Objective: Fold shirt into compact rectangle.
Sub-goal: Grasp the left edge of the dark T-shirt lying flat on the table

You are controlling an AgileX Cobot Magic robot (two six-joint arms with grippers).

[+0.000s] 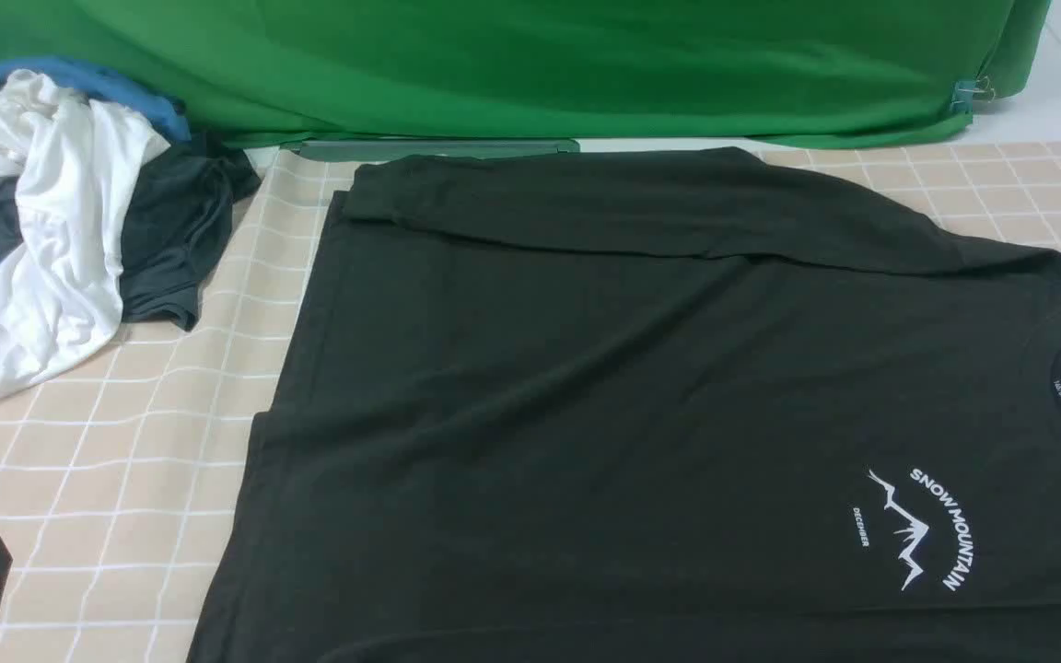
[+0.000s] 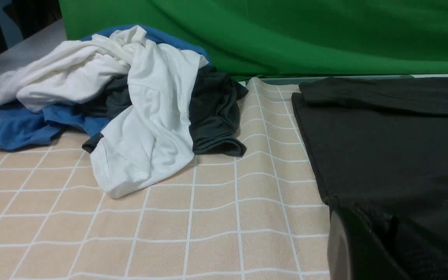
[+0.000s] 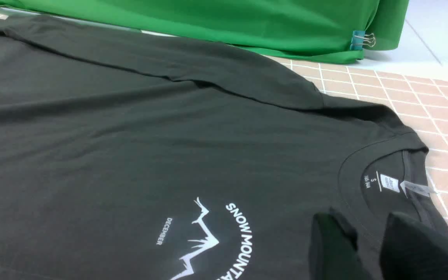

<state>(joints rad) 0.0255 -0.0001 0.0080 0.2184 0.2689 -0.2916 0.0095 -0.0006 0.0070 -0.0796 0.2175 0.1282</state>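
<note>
Black shirt lies flat, filling centre + right of front view: collar at right edge, logo lower right, far sleeve folded in along its top edge. Green backdrop runs across the top. Beige checked cloth under it all. Heap of white, blue, grey clothes upper left, apart from shirt. Right gripper near collar, fingers spread, nothing btwn. Left gripper at shirt's edge; its fingers shut. Clip upper right.
</note>
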